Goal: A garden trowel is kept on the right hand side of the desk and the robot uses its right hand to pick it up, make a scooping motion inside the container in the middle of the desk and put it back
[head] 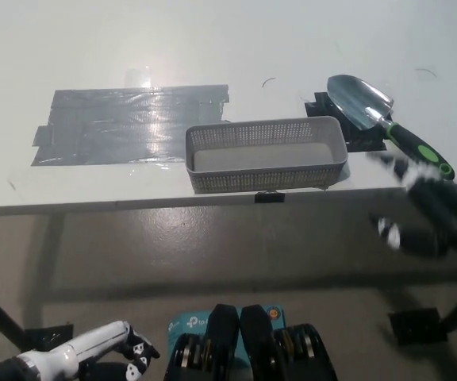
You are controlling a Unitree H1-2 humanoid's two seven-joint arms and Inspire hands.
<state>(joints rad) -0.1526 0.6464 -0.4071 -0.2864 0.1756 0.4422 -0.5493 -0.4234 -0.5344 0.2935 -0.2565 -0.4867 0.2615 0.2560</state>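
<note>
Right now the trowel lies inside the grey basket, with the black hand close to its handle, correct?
No: the head view shows the trowel on the desk right of the basket, not inside it; the black right hand is close to its handle.

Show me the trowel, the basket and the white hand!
trowel (pixel 360 103), head view, on its metal blade.
basket (pixel 264 176), head view, on its front wall.
left hand (pixel 105 346), head view, on its white middle.

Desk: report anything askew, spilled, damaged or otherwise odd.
Nothing is spilled or broken. The grey tape patch left of the basket is wrinkled with ragged edges. The basket sits right at the front edge of the desk. The trowel lies slanted over black tape, right hand blurred near its handle.
</note>
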